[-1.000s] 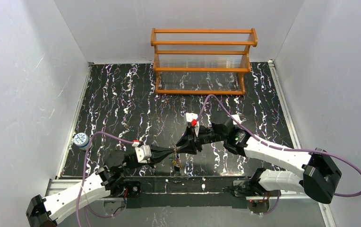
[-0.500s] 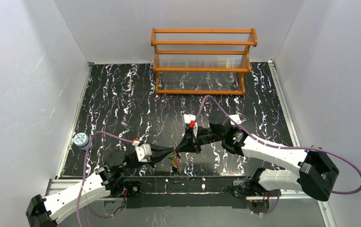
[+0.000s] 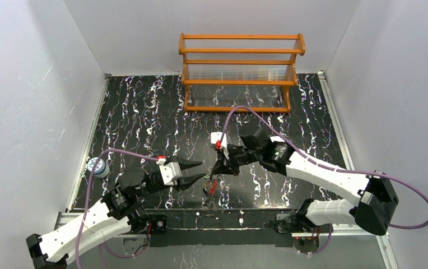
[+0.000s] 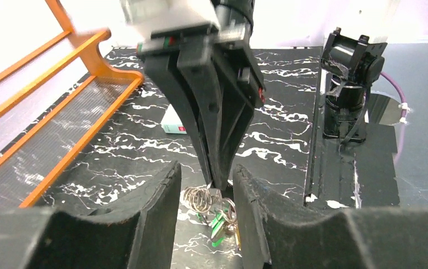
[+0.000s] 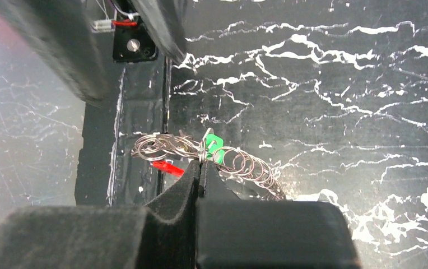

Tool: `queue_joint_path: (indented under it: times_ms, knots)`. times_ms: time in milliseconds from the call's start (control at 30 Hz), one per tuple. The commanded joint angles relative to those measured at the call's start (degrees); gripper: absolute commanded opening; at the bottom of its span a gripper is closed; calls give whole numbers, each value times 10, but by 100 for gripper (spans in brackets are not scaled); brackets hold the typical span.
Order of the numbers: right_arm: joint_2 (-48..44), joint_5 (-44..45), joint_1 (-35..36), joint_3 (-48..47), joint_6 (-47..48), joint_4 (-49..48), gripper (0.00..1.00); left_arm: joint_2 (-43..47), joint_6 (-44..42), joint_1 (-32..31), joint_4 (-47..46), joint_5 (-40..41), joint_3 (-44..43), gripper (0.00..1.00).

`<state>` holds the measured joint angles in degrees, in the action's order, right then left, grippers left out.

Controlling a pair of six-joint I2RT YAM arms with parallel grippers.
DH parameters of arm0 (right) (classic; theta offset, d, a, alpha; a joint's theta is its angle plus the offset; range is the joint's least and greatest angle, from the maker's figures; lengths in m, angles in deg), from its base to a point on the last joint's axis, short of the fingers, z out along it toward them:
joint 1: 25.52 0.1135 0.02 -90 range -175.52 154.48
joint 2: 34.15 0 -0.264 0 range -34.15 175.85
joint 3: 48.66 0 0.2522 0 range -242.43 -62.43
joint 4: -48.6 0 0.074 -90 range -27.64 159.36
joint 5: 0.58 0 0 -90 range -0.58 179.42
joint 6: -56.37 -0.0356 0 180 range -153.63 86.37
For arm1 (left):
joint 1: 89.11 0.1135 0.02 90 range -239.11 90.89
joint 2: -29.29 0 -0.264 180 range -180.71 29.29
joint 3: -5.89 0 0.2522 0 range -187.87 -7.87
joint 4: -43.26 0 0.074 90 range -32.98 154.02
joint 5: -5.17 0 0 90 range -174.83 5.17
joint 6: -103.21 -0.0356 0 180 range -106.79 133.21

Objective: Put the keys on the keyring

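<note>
right pincer clenched on the keyring coils, green key partly hidden among them. left pincer released just beside. keys bunched below, count hard to tell.

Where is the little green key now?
Right wrist view: the green plastic-headed key sits among silver wire rings pinched by the right gripper, at the front edge of the black tabletop.

The top camera looks down from high behind the near edge on the whole tabletop. The left wrist camera looks low across it between its jaws; the right one stares down close. All share the keys.
</note>
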<state>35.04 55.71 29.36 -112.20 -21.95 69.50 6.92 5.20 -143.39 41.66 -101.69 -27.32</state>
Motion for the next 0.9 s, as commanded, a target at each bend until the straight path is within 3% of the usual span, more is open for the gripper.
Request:
queue_joint_path:
  times_ms: [0, 167, 300, 867]
  knots:
    - [26, 21, 0, -63, 52, 118, 1, -46, -65, -2, 177, 7, -83, 38]
    - [68, 21, 0, -112, 66, 188, 1, -105, -103, -2, 272, -1, -133, 38]
    - [90, -5, 1, -130, 65, 205, 1, -136, -122, -2, 281, -23, -143, 37]
    - [92, -56, 0, -122, 38, 174, 1, -234, -81, -2, 104, -87, -82, 26]
